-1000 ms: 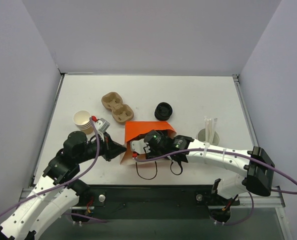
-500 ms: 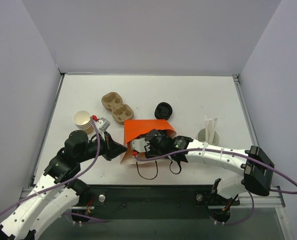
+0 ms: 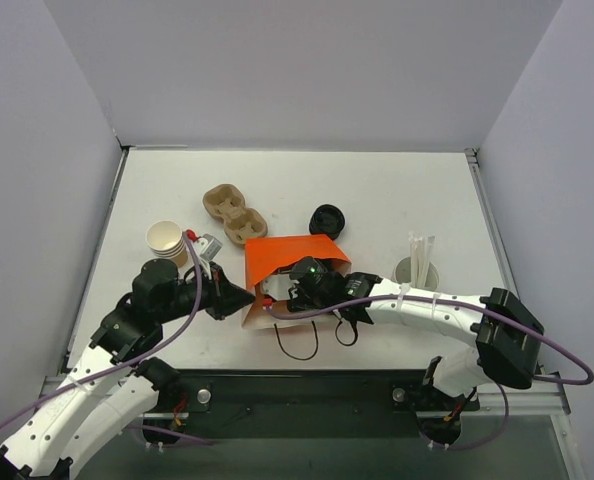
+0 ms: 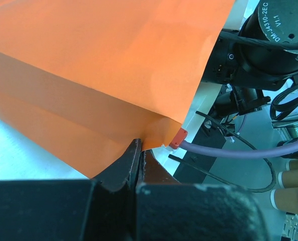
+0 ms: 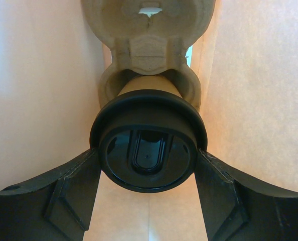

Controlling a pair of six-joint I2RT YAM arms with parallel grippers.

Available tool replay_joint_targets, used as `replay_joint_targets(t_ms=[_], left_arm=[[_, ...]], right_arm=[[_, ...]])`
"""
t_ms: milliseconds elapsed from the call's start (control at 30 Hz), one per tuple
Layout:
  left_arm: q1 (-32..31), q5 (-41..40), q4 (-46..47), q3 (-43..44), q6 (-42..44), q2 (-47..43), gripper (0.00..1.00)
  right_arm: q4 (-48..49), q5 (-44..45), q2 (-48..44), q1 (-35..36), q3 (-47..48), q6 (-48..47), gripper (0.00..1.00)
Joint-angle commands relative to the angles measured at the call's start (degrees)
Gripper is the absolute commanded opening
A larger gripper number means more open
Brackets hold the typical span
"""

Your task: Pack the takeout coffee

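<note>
Left fingers (image 4: 138, 160) pinch the bag (image 4: 89, 60) edge shut to keep its mouth open; right fingers (image 5: 71, 193), spread wide, clasp the cup (image 5: 148, 150) inside, against the carrier (image 5: 149, 45).

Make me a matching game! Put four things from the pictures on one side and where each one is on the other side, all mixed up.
Things:
1. takeout coffee
2. stack of black lids
3. left gripper
4. white cup with sticks

Places:
A. pinching the edge of the orange bag
B. inside the bag, between the fingers of the right gripper
C. on the table, to the right of the bag
D. on the table, on the far side of the bag

Pairs: 1-B, 2-D, 3-A, 4-C
</note>
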Motion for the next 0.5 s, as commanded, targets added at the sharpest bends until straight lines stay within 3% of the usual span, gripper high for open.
replay_joint_targets(t_ms=[0, 467], left_arm=[[0.21, 1.46, 0.55, 2.12, -1.05, 0.08, 0.00], [0.21, 1.37, -0.42, 2.73, -1.05, 0.43, 0.00]], right_arm=[[1.80, 0.04, 1.89, -1.44, -1.71, 0.98, 0.39], [3.82, 0.13, 3.39, -3.03, -2.68, 2.82, 0.49]])
